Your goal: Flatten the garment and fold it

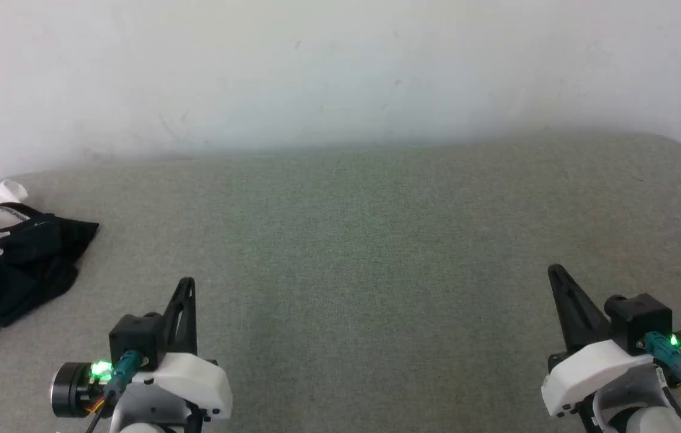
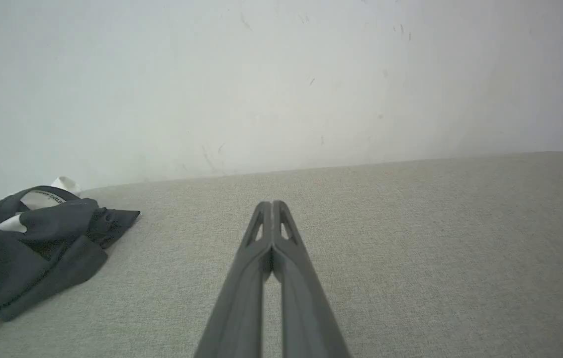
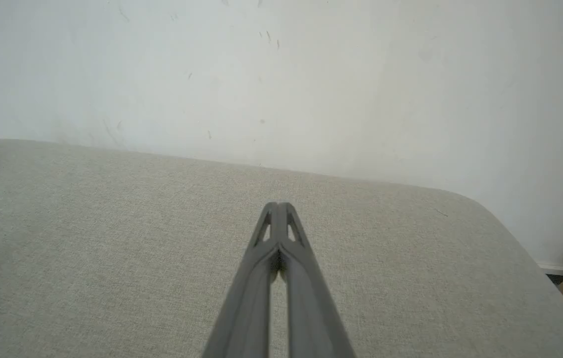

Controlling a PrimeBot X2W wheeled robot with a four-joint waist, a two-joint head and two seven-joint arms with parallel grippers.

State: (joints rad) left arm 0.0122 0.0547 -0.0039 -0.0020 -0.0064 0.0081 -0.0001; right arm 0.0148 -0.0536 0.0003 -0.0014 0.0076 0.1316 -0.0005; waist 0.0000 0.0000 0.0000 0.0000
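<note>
The left hand (image 2: 272,206) and right hand (image 3: 278,206) are both closed and empty, fingers pressed together over a grey-green fabric-covered bench (image 1: 376,240) that meets a scuffed white wall (image 1: 340,72). The garment (image 1: 9,264) lies crumpled at the bench's left edge, well apart from both hands. It is partly cut off by the frame and shows mostly black cloth.

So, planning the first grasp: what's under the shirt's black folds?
White fabric of the garment pokes out at its near and far edges, on the grey cushion. Anything else beneath is covered.
</note>
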